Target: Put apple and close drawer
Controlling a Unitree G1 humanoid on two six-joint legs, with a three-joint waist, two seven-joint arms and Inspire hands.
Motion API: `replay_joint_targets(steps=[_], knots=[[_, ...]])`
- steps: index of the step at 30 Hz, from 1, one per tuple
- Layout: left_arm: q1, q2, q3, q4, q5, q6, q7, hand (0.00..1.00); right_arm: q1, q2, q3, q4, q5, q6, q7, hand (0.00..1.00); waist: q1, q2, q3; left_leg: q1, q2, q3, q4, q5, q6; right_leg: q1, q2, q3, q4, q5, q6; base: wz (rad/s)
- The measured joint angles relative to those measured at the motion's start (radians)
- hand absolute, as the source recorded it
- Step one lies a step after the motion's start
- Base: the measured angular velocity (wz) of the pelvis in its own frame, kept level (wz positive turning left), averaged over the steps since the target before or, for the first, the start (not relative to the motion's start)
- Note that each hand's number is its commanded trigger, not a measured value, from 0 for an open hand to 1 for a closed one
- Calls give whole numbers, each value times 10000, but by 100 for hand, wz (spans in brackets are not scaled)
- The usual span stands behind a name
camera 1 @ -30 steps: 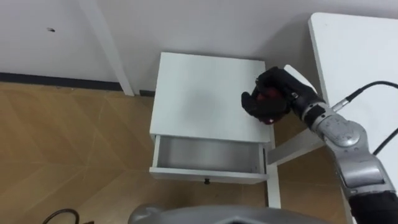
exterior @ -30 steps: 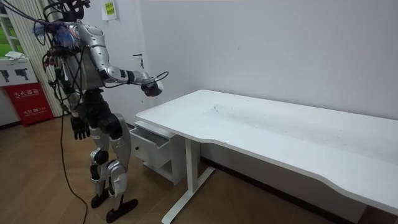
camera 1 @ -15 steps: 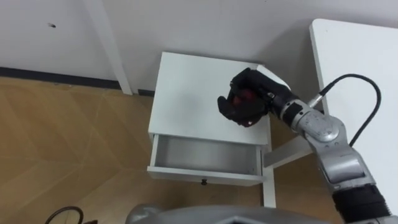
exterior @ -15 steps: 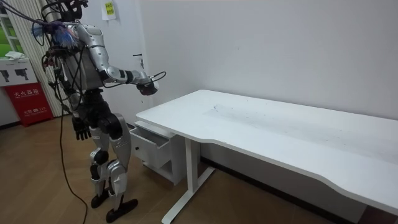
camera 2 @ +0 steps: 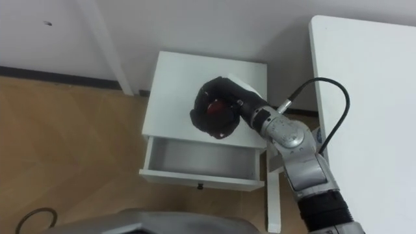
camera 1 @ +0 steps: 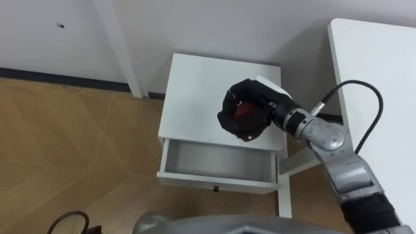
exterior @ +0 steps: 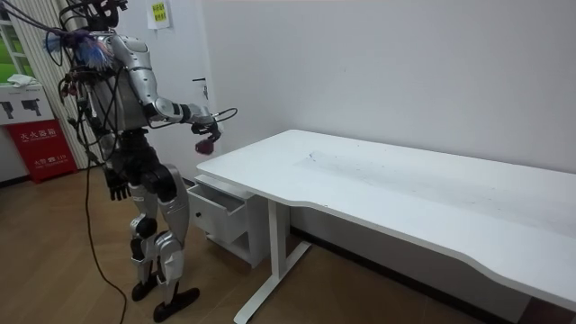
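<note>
Red apple (camera 1: 242,109), half hidden by the curled grip of the right hand (camera 1: 229,121), sits mid-frame above the open drawer (camera 1: 214,161). The room view adds the left hand (exterior: 116,187) at lower left, too small to read.

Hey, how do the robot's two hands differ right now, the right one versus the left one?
The right hand is raised out in front, above the white cabinet with the open drawer; the left hand hangs low at the robot's side. The right hand is curled round the red apple; the left hand seems to carry nothing. Both are dark.
</note>
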Motion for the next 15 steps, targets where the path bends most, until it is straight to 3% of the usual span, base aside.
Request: replay_joint_targets(steps=[15], knots=[[-84,-32,-12,11,-5,4,31,0,16,1,0,40,-3,6,-4,0,0,-29,-26,81,-3,-1,-6,1,2,54,-6,-2,5,0,0,0]])
